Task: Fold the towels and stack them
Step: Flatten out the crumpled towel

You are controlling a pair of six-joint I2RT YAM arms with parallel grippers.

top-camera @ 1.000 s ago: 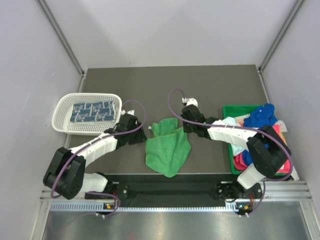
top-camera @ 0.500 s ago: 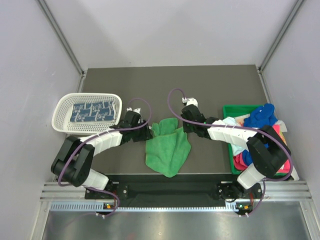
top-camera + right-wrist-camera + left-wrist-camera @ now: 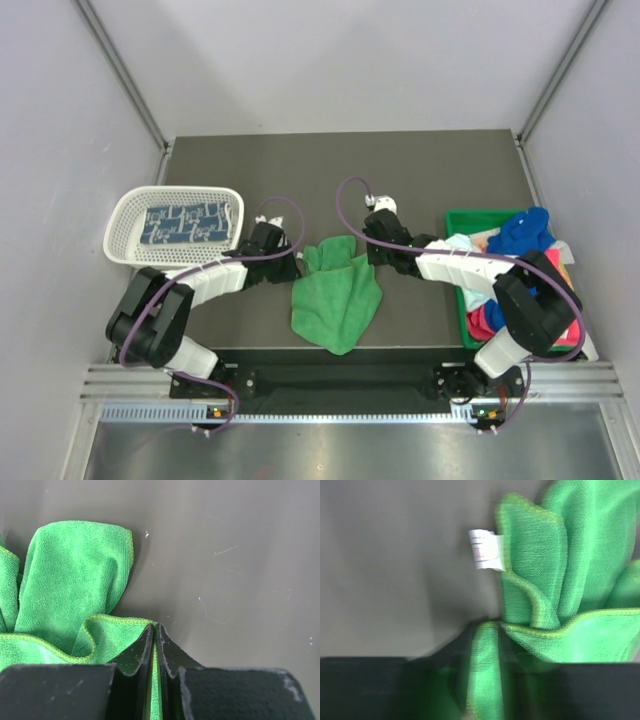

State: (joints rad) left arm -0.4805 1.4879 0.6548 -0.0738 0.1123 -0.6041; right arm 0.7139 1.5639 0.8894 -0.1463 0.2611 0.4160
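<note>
Your green towel [image 3: 338, 300] lies rumpled on the table [image 3: 420, 170], right of the basket [image 3: 118, 228]. The left arm [image 3: 215, 278] has just shifted slightly at the towel's basket-side corner, and the left jaws have narrowed onto a fold. The right arm [image 3: 450, 265] reaches low at the corner farthest from the basket, right jaws pinched shut on the hem. Only the right corner looks held, ready to lift and spread.

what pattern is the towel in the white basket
The towel is blue-and-white patterned; top external view.
</note>
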